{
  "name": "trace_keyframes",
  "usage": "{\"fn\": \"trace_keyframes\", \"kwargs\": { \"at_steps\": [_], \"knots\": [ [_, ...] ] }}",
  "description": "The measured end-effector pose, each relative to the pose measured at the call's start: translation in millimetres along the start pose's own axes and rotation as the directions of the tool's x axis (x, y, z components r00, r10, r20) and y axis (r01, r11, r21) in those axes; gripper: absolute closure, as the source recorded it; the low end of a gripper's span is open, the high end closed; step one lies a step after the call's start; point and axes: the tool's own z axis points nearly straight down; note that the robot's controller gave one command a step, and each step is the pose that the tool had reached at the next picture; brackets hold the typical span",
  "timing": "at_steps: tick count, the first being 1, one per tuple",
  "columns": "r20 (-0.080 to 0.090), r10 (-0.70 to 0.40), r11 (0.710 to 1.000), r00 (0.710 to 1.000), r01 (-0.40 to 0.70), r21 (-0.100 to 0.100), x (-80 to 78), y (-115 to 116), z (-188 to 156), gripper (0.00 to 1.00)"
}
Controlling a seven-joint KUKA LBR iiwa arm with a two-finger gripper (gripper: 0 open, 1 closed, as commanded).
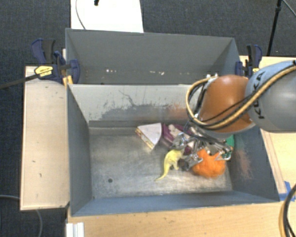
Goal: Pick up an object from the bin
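My claw [195,154] hangs at 4 o'clock in the bin [113,181]; apart or together, I cannot tell. At its 9 lies a yellow toy dinosaur [170,161], probably light and rubbery: pinch its body.

Grey bin [118,169], floor scuffed. Grouped on its right half are noted: yellow figure [170,162], orange ball [209,168] just beside it, pale box [149,133] behind.
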Motion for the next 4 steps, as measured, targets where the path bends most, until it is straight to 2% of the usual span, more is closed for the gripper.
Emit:
{"fn": "trace_keyframes", "kwargs": {
  "at_steps": [4],
  "knots": [
    [0.0, -0.003, 1.0, 1.0, 0.003, 0.0, -0.1, 0.0, 0.0, 1.0]
  ]
}}
